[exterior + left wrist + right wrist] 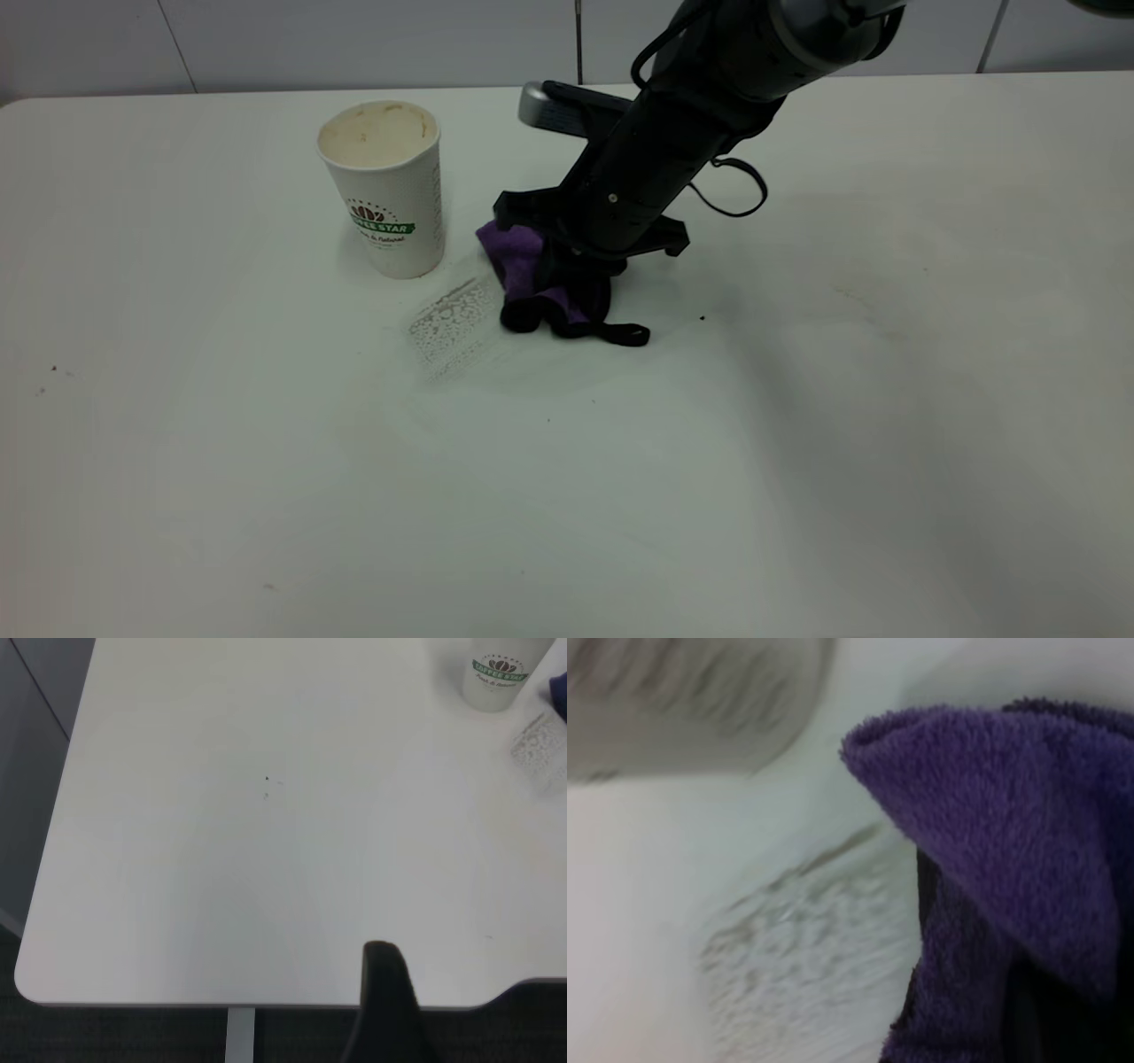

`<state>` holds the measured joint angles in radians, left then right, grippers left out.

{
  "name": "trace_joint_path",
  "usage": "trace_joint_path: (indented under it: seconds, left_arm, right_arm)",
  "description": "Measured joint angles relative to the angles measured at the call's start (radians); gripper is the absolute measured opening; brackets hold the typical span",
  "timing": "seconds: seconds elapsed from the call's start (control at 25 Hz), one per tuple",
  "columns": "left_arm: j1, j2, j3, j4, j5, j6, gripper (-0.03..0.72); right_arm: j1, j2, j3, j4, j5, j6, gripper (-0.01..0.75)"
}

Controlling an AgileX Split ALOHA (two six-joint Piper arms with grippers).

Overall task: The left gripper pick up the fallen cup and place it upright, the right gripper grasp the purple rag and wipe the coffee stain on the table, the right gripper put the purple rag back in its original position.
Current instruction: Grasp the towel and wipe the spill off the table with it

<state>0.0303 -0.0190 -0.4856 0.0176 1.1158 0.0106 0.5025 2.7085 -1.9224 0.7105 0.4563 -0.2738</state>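
Note:
The cup [385,186] stands upright on the table [797,443], left of centre, its logo towards the exterior camera; it also shows in the left wrist view [498,673]. My right gripper [576,282] is shut on the purple rag [523,257] and presses it onto the table just right of the cup. No dark coffee stain shows; a pale patch of beaded droplets [452,323] lies beside the rag, seen close in the right wrist view [815,966] next to the rag [1010,833]. My left gripper [390,1010] hangs off the table's near edge, far from the cup.
A grey and black part [554,106] juts out behind the right arm. A thin cable loop [735,190] hangs from that arm. Tiny dark specks [702,317] dot the table. A rounded table corner [35,983] and dark floor show in the left wrist view.

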Motion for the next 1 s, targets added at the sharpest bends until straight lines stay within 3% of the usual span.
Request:
trace_joint_path:
  seconds: [0.16,0.36,0.8,1.0]
  left_arm:
    - [0.000,0.000,0.000,0.000,0.000,0.000,0.536]
    - [0.000,0.000,0.000,0.000,0.000,0.000,0.536]
    - [0.000,0.000,0.000,0.000,0.000,0.000,0.536]
    - [0.000,0.000,0.000,0.000,0.000,0.000,0.536]
  right_arm:
    - [-0.034,0.000,0.000,0.002,-0.002,0.009,0.064]
    - [-0.019,0.000,0.000,0.008,-0.012,0.010,0.064]
    - [0.174,0.000,0.000,0.017,-0.001,0.009,0.064]
    - [0.209,0.000,0.000,0.017,-0.011,0.008,0.064]
